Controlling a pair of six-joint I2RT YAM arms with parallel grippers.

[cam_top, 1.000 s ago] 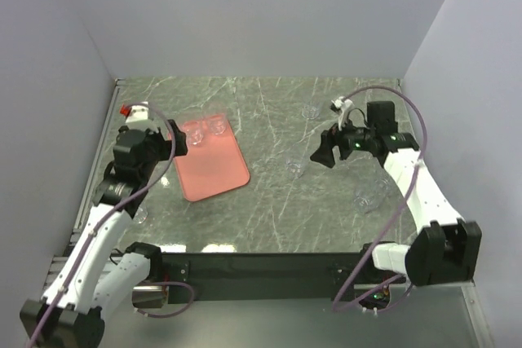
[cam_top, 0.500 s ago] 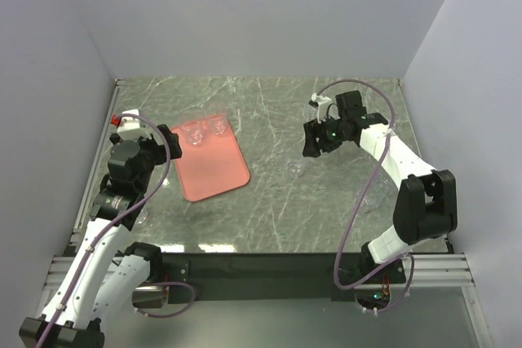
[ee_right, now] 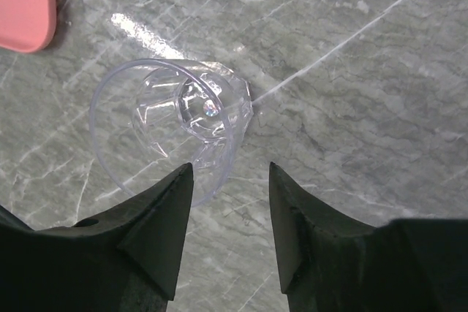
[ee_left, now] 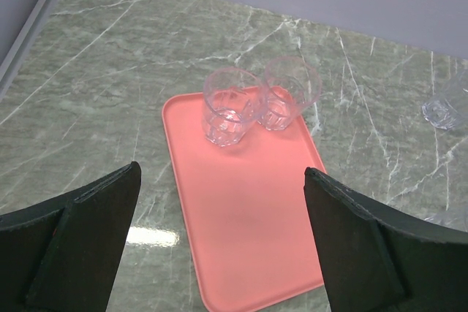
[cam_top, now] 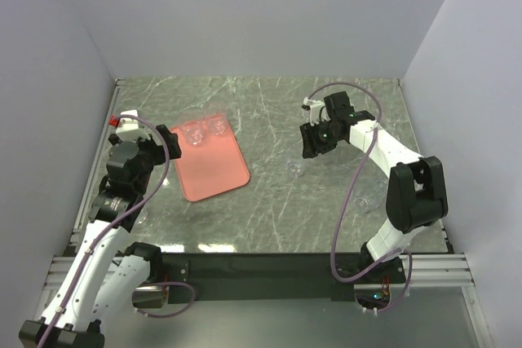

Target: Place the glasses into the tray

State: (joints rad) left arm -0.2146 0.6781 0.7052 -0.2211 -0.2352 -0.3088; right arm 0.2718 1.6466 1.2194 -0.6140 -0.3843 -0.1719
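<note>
The salmon-pink tray [cam_top: 214,165] lies left of centre, and two clear glasses [cam_top: 194,134] [cam_top: 216,126] stand at its far end. In the left wrist view they touch each other [ee_left: 229,107] [ee_left: 289,93] on the tray [ee_left: 241,224]. My left gripper [cam_top: 170,143] [ee_left: 223,172] is open and empty, above the tray's left edge. Another glass [cam_top: 295,166] stands upright on the table. My right gripper [cam_top: 309,144] [ee_right: 227,172] is open just above it. That glass [ee_right: 172,118] sits beyond the left fingertip [ee_right: 172,188], not between the fingers.
A further glass [ee_left: 444,107] stands on the table right of the tray. Faint glasses show by the left arm [cam_top: 139,216] and at the right [cam_top: 369,196]. A tray corner [ee_right: 25,5] shows in the right wrist view. Grey walls enclose the marble table.
My right arm has swung left and forward, bringing its gripper down over the mid-table glass. My left gripper has drawn back slightly to the left of the tray.
</note>
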